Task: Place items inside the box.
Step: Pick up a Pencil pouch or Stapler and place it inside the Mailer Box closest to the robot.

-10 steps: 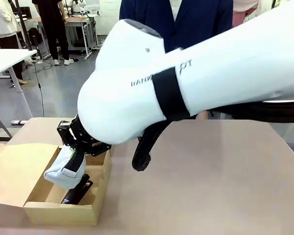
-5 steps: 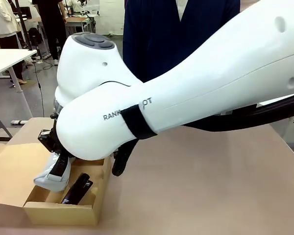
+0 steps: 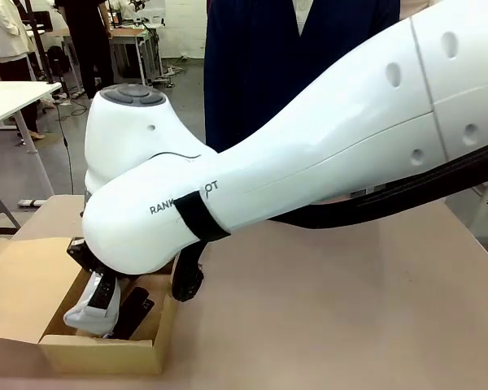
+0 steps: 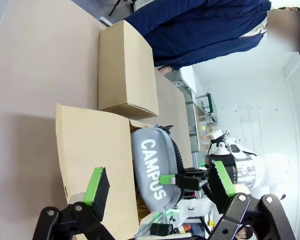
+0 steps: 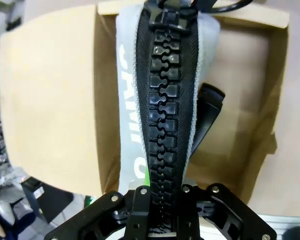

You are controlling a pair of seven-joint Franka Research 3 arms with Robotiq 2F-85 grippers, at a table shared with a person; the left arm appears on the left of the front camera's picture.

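The right gripper (image 3: 104, 294) is clamped tight on the grey pencil case (image 3: 88, 309), pinching it at one end so it hangs lengthways down into the box (image 3: 106, 354) at the near left corner of the table (image 3: 350, 309). The case's lower end sits below the box walls; from here I can't tell whether it touches the bottom.

Looking down the right wrist, the case is soft grey fabric with a chunky black zip (image 5: 167, 100) running its whole length and white lettering along one side. In the left wrist view that lettering reads CAMPUS, in bold capitals. A black stapler (image 5: 208, 114) lies on the box floor just beside the case, on the side away from the flap (image 5: 50, 100), which is folded out flat.

The left gripper (image 4: 159, 181) hangs off to the side, its green pads (image 4: 97, 184) spread wide with nothing between them. A smaller closed carton (image 4: 125, 70) stands just behind the open box, and a person in a dark navy jacket (image 3: 293, 49) stands at the far side
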